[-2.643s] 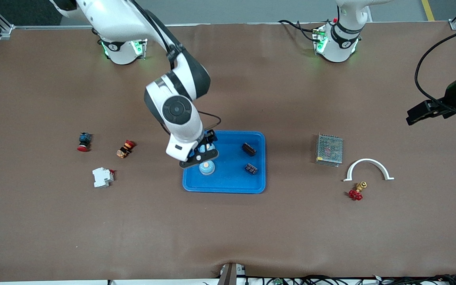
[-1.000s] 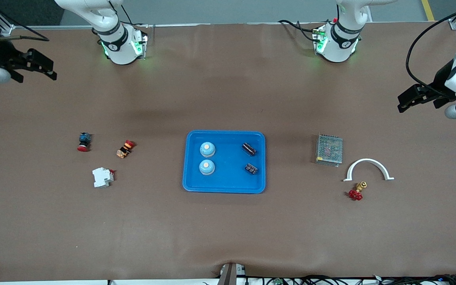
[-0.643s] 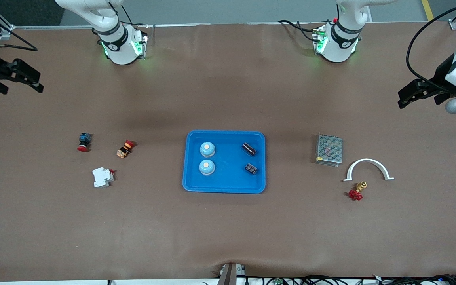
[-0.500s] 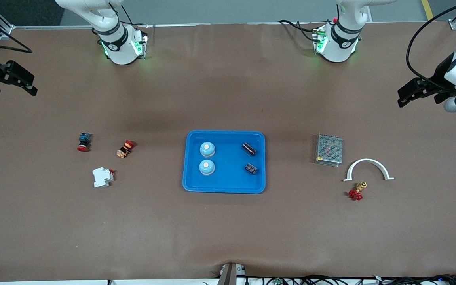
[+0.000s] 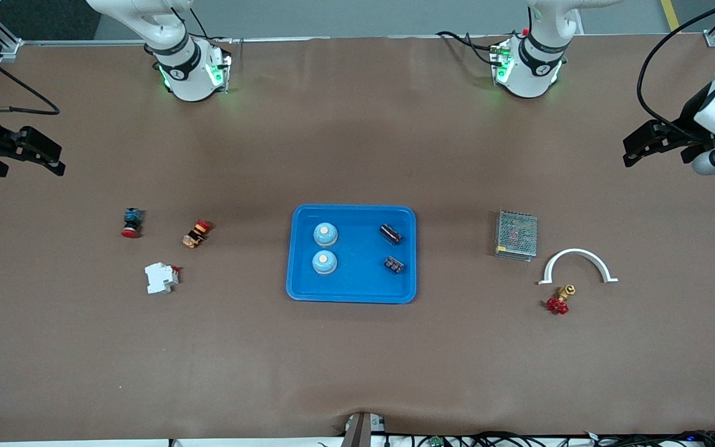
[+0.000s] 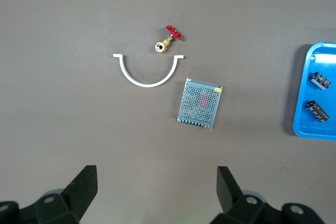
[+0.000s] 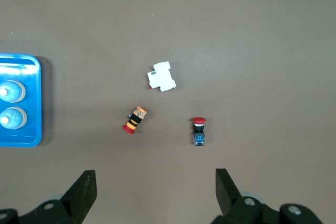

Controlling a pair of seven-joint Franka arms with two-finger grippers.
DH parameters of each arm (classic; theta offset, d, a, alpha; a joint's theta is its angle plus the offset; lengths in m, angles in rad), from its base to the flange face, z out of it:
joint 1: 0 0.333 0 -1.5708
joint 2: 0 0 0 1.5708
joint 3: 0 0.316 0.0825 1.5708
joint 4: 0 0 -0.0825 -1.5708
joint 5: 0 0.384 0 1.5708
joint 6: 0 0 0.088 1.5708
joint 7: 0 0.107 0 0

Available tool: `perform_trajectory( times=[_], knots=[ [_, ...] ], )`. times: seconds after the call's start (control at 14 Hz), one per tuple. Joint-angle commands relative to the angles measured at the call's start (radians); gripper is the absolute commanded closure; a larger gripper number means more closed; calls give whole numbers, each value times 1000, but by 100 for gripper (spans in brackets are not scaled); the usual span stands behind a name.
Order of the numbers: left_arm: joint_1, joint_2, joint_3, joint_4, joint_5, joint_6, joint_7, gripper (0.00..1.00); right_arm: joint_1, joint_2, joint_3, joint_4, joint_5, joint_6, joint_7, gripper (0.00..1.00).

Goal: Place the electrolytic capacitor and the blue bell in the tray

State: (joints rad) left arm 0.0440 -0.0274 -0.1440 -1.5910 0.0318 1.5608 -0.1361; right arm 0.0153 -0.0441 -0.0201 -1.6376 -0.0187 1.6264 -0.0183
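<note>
Front view, tabletop: blue tray (image 5: 351, 292) holds two blue bells (image 5: 325, 234) and two electrolytic capacitors (image 5: 390, 233). Left claw (image 5: 646, 144) and right claw (image 5: 28, 152): both released, empty, parked over the tabletop's ends. Risk: capacitors likely roll if the tray is jolted.
</note>
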Motion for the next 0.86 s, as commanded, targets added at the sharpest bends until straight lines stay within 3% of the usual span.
perform_trajectory(
  times=[0.0,0.14,0.79],
  knots=[
    [5,-22,-2,3,-20,-10,13,0,-26,-42,17,-50,-1,21,-6,0],
    [4,-22,-2,6,-20,-10,16,0,-26,-85,17,-106,-1,49,-8,0],
    [2,-22,-6,22,-56,-10,20,0,-12,-92,25,-104,-1,44,-6,0]
  ],
)
